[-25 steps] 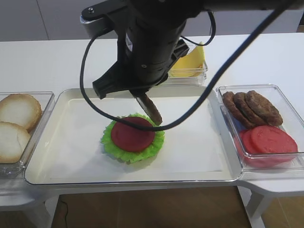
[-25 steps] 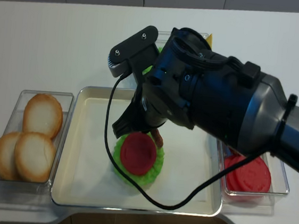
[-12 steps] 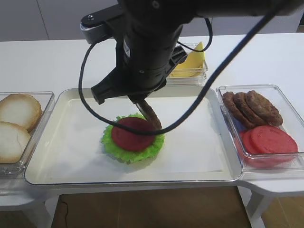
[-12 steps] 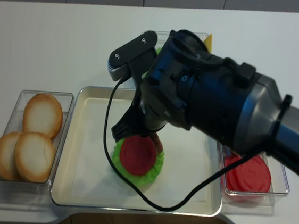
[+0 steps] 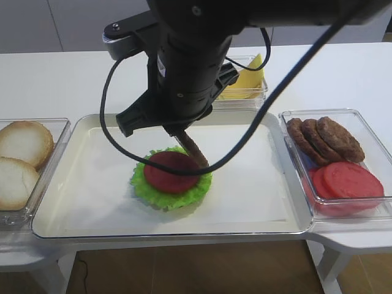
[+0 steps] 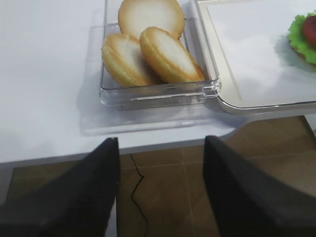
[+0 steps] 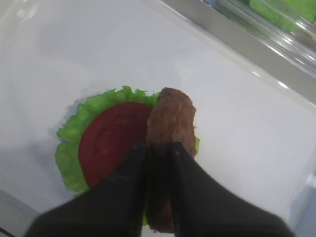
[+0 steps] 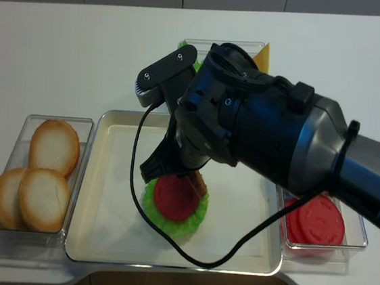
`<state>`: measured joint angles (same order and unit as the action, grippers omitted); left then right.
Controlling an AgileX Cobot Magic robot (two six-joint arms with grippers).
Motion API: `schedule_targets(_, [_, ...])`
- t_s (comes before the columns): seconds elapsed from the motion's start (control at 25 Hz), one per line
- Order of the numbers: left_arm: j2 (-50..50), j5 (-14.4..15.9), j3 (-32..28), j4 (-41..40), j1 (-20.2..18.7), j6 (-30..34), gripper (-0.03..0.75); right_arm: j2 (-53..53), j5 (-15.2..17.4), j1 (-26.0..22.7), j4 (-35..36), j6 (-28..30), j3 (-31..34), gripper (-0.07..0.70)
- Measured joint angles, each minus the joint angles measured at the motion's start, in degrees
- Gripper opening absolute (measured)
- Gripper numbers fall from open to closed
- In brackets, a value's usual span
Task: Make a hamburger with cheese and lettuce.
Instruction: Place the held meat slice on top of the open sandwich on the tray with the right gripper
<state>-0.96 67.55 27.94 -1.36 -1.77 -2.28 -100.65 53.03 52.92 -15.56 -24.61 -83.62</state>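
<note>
White tray [image 5: 92,202]: our right gripper [image 7: 159,148], clamped on a patty [image 7: 168,133], has dropped closer over the tomato-and-lettuce hamburger [image 5: 171,179]. Cheese [image 5: 245,76] waits behind. Left gripper [image 6: 160,197] gapes.

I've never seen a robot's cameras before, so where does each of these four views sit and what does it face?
Exterior high: in front, above, facing the white tray; right arm fills the top.
Realsense: higher, steeper, same tray; right arm crosses it.
Right wrist: on the arm, facing down at its fingers pinching a meat patty over tomato and lettuce.
Left wrist: sees bun halves; open fingers.
Shared: lettuce.
</note>
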Motion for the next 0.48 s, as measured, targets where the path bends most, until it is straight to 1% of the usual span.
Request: schedule_targets(0.48, [0.00, 0.00, 0.00, 0.00, 0.00, 0.00, 0.401, 0.00, -0.26, 0.00, 3.64, 0.00, 0.00, 0.117])
